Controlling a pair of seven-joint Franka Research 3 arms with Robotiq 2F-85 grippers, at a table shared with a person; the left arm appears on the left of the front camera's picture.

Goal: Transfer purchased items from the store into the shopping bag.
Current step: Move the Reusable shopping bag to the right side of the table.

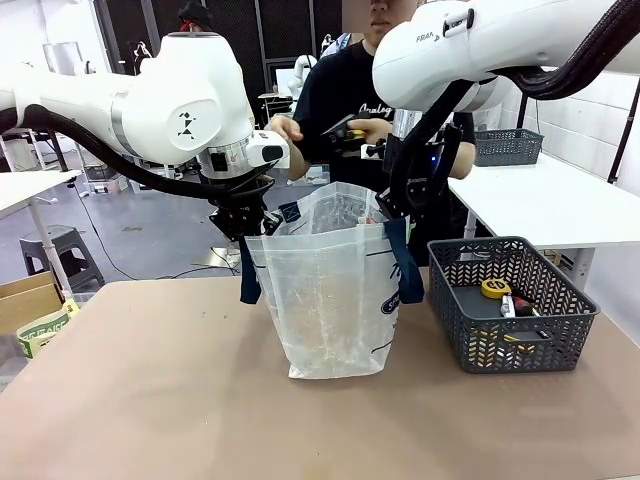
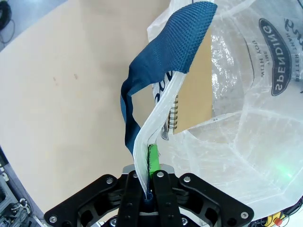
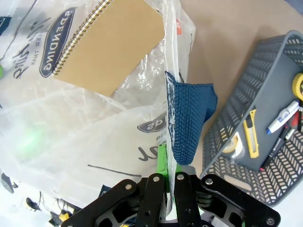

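The shopping bag [image 1: 330, 290] stands upright in the middle of the bench [image 1: 150, 400], its mouth held wide between the two arms. Inside it a brown spiral notebook [image 3: 113, 47] leans against the plastic wall.

The left claw [image 1: 243, 222] is clamped tight on the bag's rim at the robot's left side. In its wrist view the white plastic runs down between the closed fingers, against a green pad [image 2: 152, 161]. A blue strap [image 2: 184, 38] loops up just beside that grip.

The right claw [image 1: 395, 205] pinches the opposite rim in the same way, and the other blue strap [image 3: 187, 113] hangs over its closed fingers.

Just to the right of the bag, apart from it, sits the grey basket [image 1: 500, 345]. It holds a yellow tape roll [image 1: 495, 288], a yellow knife [image 3: 252, 132] and a white and blue pen [image 3: 283, 117], among other small pieces.

Across the bench a person [image 1: 340, 100] stands behind the bag, holding a dark item [image 1: 345, 130] in one hand above its mouth.
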